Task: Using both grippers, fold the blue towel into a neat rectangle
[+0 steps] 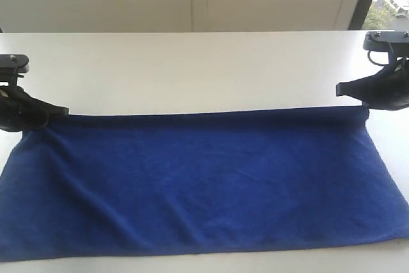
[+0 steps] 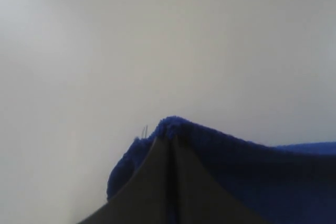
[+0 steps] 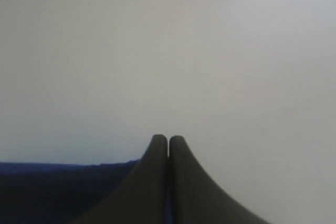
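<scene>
The blue towel point(image 1: 204, 183) lies spread out on the white worktop point(image 1: 192, 68), a broad band of cloth that takes up most of the near half of the surface. Its far edge runs nearly straight from side to side and its near edge is close to the front of the worktop. Soft creases fan out across the cloth from its far left corner.

The left tool point(image 2: 169, 139) is at the towel's far left corner. Its jaws are pressed together on the cloth, and a small fuzzy bunch of blue hem pokes out past the tips in the left wrist view.

The right tool point(image 3: 168, 139) is at the towel's far right corner, just above the far edge. Its jaws are closed tight against each other. In the right wrist view the towel shows as a dark blue strip to one side of the jaws, but I cannot tell whether any cloth is caught between them.
</scene>
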`<state>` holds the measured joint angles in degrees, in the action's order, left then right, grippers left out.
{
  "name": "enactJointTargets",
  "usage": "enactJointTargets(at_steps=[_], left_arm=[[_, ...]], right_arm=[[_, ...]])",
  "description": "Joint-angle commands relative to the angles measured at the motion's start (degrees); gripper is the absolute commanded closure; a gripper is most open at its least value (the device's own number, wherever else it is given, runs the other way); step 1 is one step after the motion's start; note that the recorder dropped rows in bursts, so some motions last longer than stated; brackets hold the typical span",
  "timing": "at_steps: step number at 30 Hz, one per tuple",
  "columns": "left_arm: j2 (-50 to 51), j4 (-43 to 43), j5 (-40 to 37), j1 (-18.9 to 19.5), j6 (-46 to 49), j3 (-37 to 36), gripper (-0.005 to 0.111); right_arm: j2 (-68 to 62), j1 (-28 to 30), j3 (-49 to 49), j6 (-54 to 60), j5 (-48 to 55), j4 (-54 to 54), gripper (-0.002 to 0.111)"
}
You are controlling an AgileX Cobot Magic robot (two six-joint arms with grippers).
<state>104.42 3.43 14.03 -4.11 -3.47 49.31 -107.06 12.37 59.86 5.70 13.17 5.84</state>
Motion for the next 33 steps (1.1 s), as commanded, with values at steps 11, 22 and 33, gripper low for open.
enactJointTargets(at_steps=[11, 22, 33], left_arm=[[10.7, 0.4, -5.6, 0.0, -0.6, 15.8, 0.107], [11.5, 0.4, -8.0, 0.0, -0.6, 17.5, 0.095], [10.6, 0.4, -8.1, 0.0, -0.4, 17.6, 0.027]], right_arm=[[-10.4, 0.2, 12.9, 0.1, -1.2, 0.1, 0.108], [-13.9, 0.2, 15.0, 0.1, -1.7, 0.1, 0.107], [-11.6, 0.2, 15.0, 0.1, -0.4, -0.1, 0.050]])
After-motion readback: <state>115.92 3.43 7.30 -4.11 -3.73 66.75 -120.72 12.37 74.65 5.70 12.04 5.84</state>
